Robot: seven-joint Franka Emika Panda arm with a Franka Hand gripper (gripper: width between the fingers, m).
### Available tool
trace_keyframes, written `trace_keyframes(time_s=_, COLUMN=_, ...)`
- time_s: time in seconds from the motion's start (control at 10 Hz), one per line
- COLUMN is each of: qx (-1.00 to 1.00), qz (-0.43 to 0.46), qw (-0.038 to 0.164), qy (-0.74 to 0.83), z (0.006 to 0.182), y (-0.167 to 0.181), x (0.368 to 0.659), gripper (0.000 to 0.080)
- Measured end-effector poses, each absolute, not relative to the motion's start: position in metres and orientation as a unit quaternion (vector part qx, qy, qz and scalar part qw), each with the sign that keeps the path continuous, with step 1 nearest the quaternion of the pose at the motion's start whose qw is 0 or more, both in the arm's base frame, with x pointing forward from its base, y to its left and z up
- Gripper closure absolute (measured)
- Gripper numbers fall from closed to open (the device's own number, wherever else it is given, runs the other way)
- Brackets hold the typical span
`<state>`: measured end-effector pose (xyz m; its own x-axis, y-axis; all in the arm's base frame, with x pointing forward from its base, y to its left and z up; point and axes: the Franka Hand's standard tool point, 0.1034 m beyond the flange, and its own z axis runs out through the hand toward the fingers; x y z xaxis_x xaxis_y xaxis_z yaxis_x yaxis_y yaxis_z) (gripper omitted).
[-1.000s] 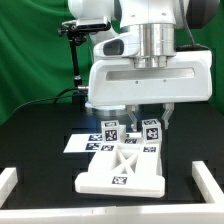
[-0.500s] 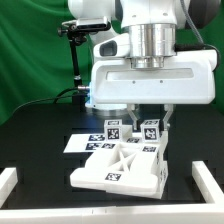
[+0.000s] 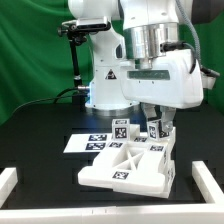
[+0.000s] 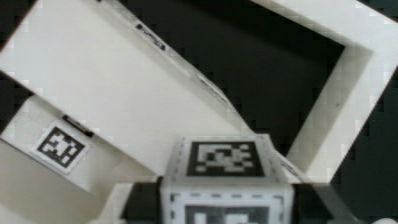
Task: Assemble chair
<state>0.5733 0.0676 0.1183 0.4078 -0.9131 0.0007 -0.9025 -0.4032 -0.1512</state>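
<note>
Jaws closed on the top of a tagged white upright block, the gripper (image 3: 154,122) set low over the rear of the chair (image 3: 128,166). Arm reaching straight down from above, wrist turned so the broad white hand body angles toward the exterior view's right. Chair resting on the black table (image 3: 40,165), its cross-braced frame in front, partly covering the marker board (image 3: 85,142). In the wrist view, tag (image 4: 224,158) close below, white frame bars beyond.
</note>
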Motion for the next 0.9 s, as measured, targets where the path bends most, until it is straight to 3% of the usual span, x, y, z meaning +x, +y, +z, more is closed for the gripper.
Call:
trace_keyframes(time_s=0.1, qx=-0.843, qz=-0.042, qw=0.063, qy=0.533, z=0.1181, y=0.0676, x=0.5733, gripper=0.0505)
trace_keyframes(time_s=0.3, qx=-0.899, qz=-0.029, qw=0.044, qy=0.435, z=0.1226, y=0.0724, x=0.5764, gripper=0.0195)
trace_keyframes(time_s=0.6, qx=-0.969, qz=-0.034, qw=0.033, qy=0.243, z=0.1197, y=0.0725, x=0.5758, gripper=0.0154)
trace_keyframes(time_s=0.9, qx=-0.986, qz=-0.038, qw=0.028, qy=0.161, z=0.1202, y=0.0707, x=0.5768, gripper=0.0151)
